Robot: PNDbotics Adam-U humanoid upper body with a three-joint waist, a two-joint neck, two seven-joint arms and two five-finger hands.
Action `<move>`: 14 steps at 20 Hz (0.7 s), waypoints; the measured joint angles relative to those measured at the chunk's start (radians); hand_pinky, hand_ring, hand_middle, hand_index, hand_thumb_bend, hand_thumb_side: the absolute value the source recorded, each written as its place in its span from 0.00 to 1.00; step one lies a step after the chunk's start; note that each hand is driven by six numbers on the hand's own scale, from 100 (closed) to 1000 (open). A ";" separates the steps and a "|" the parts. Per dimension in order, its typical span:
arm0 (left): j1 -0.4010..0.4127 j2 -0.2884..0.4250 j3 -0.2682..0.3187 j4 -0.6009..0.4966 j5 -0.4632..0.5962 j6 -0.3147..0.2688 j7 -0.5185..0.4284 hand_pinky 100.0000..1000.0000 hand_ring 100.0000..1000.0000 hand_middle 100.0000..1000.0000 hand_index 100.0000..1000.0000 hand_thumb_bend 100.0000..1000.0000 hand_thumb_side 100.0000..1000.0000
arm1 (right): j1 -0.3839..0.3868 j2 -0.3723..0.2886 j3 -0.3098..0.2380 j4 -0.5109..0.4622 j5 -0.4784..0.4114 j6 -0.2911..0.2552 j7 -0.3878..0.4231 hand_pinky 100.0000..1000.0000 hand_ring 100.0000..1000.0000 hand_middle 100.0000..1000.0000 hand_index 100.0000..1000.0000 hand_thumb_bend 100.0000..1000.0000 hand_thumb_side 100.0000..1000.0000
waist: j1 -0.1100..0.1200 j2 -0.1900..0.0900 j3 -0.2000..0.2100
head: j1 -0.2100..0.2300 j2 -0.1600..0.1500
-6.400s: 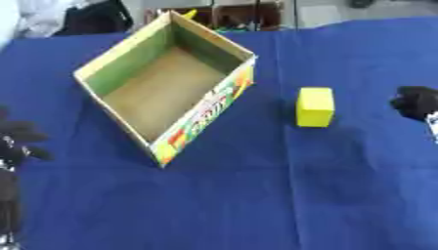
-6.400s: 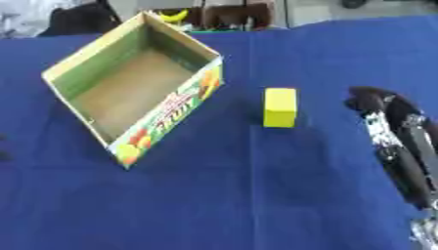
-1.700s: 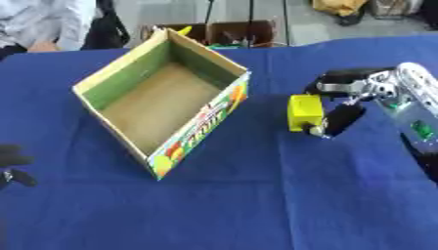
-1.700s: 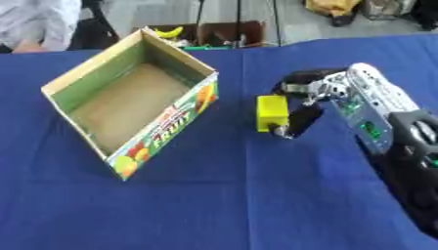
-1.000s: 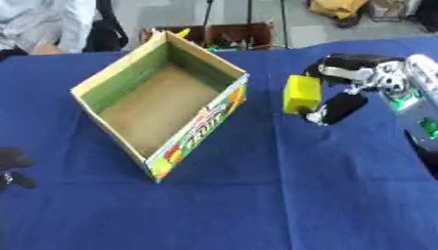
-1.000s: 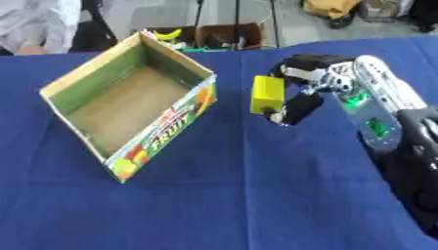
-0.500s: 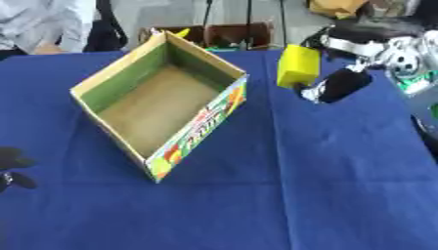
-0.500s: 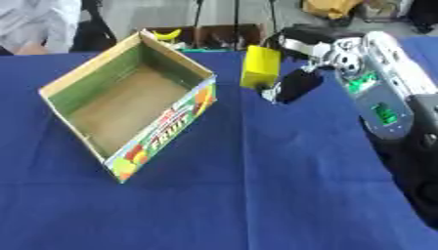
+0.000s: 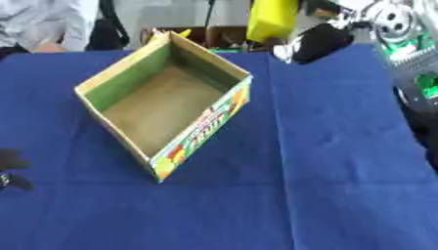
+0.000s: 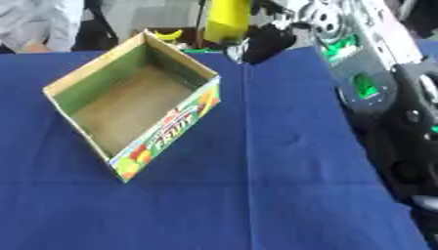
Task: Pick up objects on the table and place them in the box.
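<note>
My right hand point(image 9: 318, 41) holds a yellow block point(image 9: 272, 19) up at the top of the view, fingers and thumb curled round it. The block hangs above the far right corner of the open cardboard box point(image 9: 128, 78), whose inside is bare brown with green walls and a fruit print on its right side. The box lies askew on the blue tablecloth point(image 9: 325, 161). Only a dark bit of my left hand point(image 9: 10, 168) shows at the left edge, low down; its fingers are not readable.
My right forearm point(image 10: 368, 73), silver and black with green parts, fills the right side of the right eye view. Beyond the table's far edge sit a person and some clutter, with a banana-like yellow thing point(image 10: 171, 35).
My right hand has closed on the yellow block, lifted it off the cloth and carried it up and left toward the box's far corner. The box has stayed put.
</note>
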 measured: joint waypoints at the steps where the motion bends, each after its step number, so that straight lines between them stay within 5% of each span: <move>1: 0.000 0.000 -0.001 0.000 0.001 0.000 -0.001 0.34 0.55 0.56 0.85 0.00 0.96 | -0.010 0.016 0.000 0.010 0.007 0.006 -0.008 0.71 0.75 0.46 0.63 0.00 0.26 | -0.002 0.000 0.005 | -0.003 0.000; 8: 0.000 0.008 -0.010 0.000 0.006 -0.002 -0.008 0.34 0.55 0.56 0.85 0.00 0.96 | -0.058 0.134 -0.001 0.100 0.081 0.035 -0.085 0.71 0.75 0.46 0.62 0.00 0.26 | -0.010 0.000 0.038 | -0.030 -0.001; 9: 0.000 0.008 -0.012 0.000 0.008 -0.002 -0.010 0.34 0.55 0.56 0.85 0.00 0.96 | -0.060 0.148 -0.001 0.118 0.094 0.039 -0.099 0.71 0.75 0.45 0.62 0.00 0.10 | -0.013 0.000 0.043 | -0.033 -0.002; 10: 0.000 0.008 -0.012 0.000 0.010 -0.001 -0.011 0.33 0.55 0.56 0.85 0.00 0.96 | -0.061 0.162 -0.001 0.136 0.108 0.042 -0.113 0.71 0.75 0.46 0.62 0.00 0.26 | -0.014 0.000 0.047 | -0.036 -0.004; 14: -0.002 0.008 -0.013 0.000 0.012 0.000 -0.015 0.33 0.55 0.56 0.85 0.00 0.96 | -0.061 0.209 0.001 0.214 0.157 0.037 -0.168 0.71 0.75 0.45 0.62 0.00 0.28 | -0.020 0.003 0.062 | -0.049 -0.018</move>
